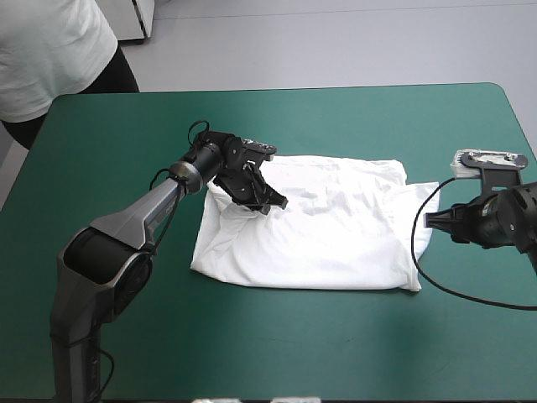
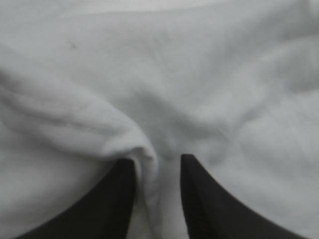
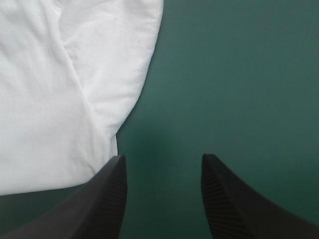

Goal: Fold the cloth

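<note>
The white T-shirt [image 1: 336, 235] lies spread in the middle of the teal-green table. Its left edge is drawn up and inward toward my left gripper [image 1: 275, 203]. In the left wrist view that gripper [image 2: 158, 158] is letting go of a raised ridge of the T-shirt [image 2: 149, 99] between its black fingers, and white cloth fills everything ahead. My right gripper [image 1: 428, 222] hovers just off the shirt's right side. In the right wrist view it [image 3: 163, 157] stands open over bare cover, with the T-shirt's right sleeve [image 3: 114, 64] beside one finger and nothing between the fingers.
Teal-green cover [image 1: 336, 344] runs wide in front of the shirt and behind it up to the far edge [image 1: 277, 89]. The right arm sits close to the table's right edge [image 1: 524, 126].
</note>
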